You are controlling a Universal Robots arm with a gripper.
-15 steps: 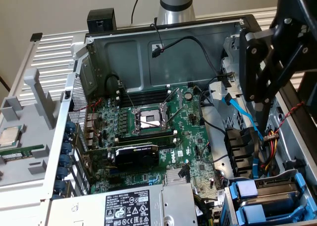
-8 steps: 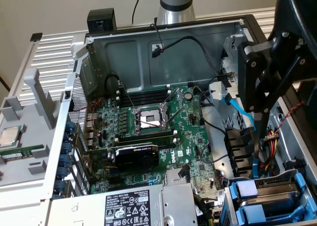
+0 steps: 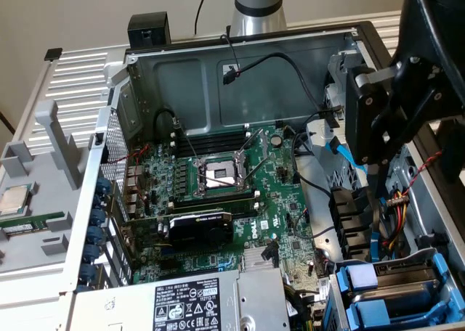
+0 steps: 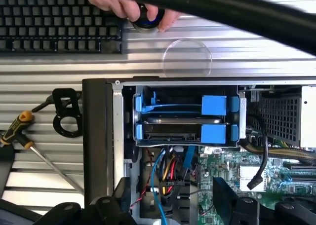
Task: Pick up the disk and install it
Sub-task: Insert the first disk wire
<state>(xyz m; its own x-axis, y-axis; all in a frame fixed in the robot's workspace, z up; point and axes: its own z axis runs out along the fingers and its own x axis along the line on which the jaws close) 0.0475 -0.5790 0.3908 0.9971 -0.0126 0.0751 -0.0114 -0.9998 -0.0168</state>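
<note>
Fingers [image 4: 116, 205] fully open, nothing held, hovering over PC case [image 4: 98, 136]. Disk [image 4: 173, 120] sits in bay w/ blue carrier, straight ahead; long edge parallel to finger gap.

The disk [image 4: 178, 120] stands upright on its edge in the drive cage [image 4: 123, 117] at a corner of the case [image 4: 98, 136]. It shows edge-on as a thin slab, silver along the rim and dark below. Blue plastic frames it, with square blue tabs at one end of the front edge. In the exterior view it [image 3: 398, 291] sits at the case's near corner on that view's right.
</note>
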